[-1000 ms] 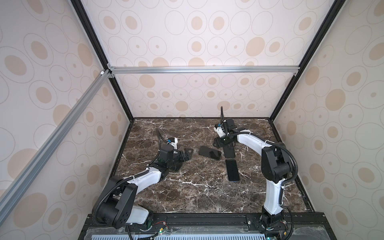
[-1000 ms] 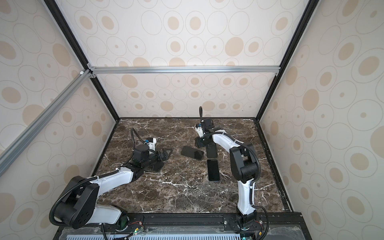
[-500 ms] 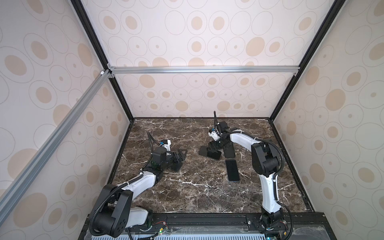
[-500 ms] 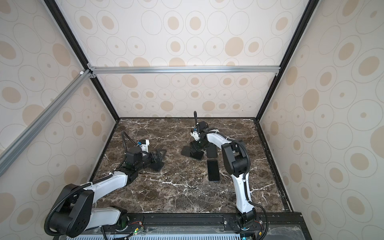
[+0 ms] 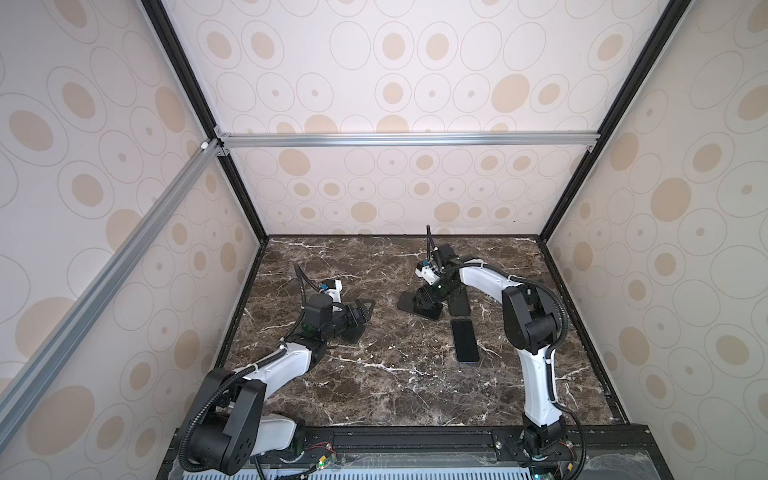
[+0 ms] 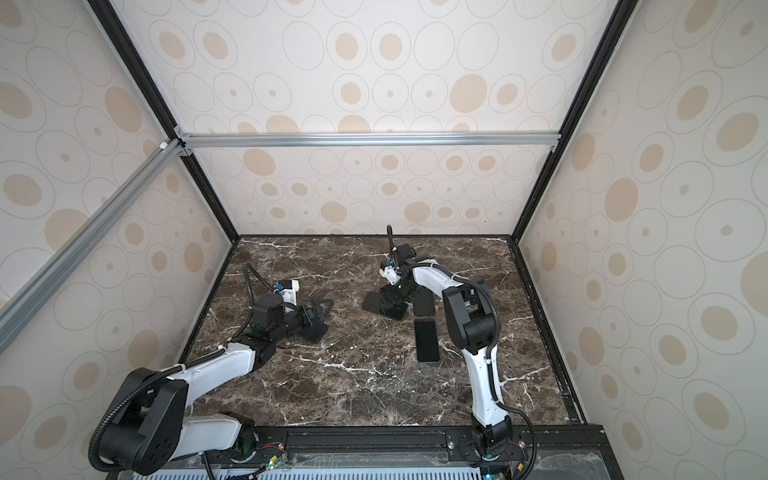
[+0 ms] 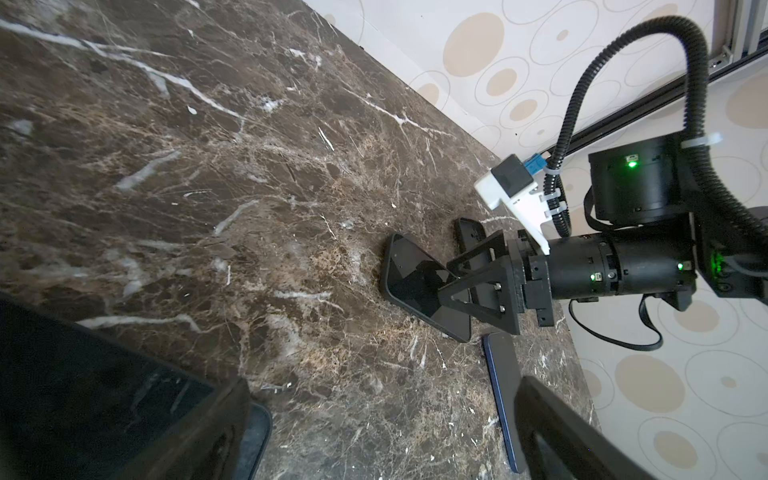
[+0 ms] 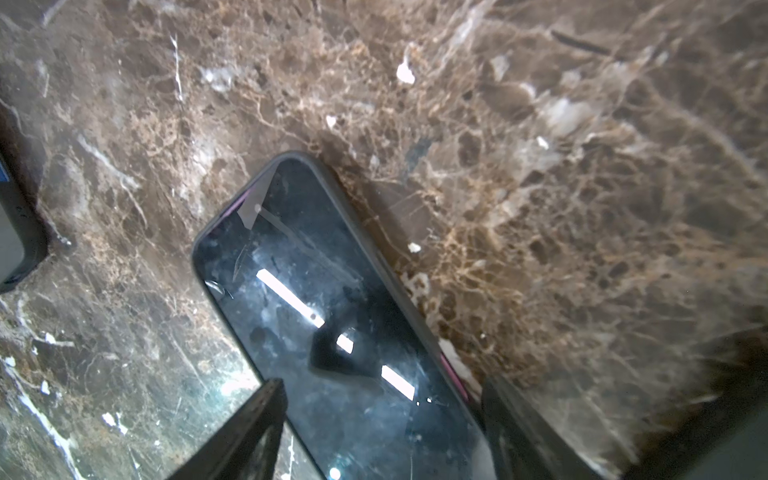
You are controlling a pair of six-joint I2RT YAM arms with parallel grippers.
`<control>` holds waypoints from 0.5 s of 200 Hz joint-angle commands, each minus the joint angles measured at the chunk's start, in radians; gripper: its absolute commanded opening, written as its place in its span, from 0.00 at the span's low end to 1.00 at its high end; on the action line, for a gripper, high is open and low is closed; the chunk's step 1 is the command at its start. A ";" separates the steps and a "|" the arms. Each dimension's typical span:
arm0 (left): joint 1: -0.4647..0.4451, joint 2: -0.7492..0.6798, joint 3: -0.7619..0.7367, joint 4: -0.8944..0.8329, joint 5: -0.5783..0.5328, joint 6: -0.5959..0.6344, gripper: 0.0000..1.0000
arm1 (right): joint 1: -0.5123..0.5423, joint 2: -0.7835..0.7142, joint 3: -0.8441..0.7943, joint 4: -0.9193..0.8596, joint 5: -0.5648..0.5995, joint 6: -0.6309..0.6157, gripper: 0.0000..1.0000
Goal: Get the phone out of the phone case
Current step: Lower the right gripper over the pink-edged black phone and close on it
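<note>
A phone in a dark phone case [image 8: 332, 311] with a pink edge lies screen up on the marble, near the middle in both top views [image 5: 409, 305] [image 6: 374, 305]. My right gripper [image 8: 382, 415] [image 5: 428, 300] [image 6: 392, 297] is low over its end, open, one finger on each side of the cased phone. The left wrist view shows the cased phone [image 7: 411, 278] and the right gripper [image 7: 473, 276] over it. My left gripper [image 5: 362, 312] [image 6: 319, 309] [image 7: 382, 440] stands wide open to the left, holding nothing.
A dark case [image 5: 353, 334] [image 6: 313, 332] lies under my left gripper. Another black case [image 5: 459, 305] [image 6: 423, 306] [image 7: 469, 232] lies right of the right gripper. A bare blue-edged phone [image 5: 464, 340] [image 6: 427, 340] [image 7: 500, 386] lies nearer the front. Walls enclose the marble table [image 5: 374, 395].
My right gripper swung left from the black case to the cased phone, and its jaws widened around it. My left arm drew back slightly to the left.
</note>
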 commanded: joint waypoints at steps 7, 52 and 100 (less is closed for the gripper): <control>0.008 -0.010 -0.007 0.032 0.009 -0.014 0.99 | 0.028 -0.033 -0.038 -0.045 0.029 -0.047 0.77; 0.008 -0.007 -0.008 0.035 0.012 -0.014 0.99 | 0.065 -0.062 -0.066 -0.051 0.102 -0.071 0.77; 0.009 -0.007 -0.013 0.037 0.011 -0.015 0.99 | 0.119 -0.068 -0.083 -0.062 0.171 -0.093 0.77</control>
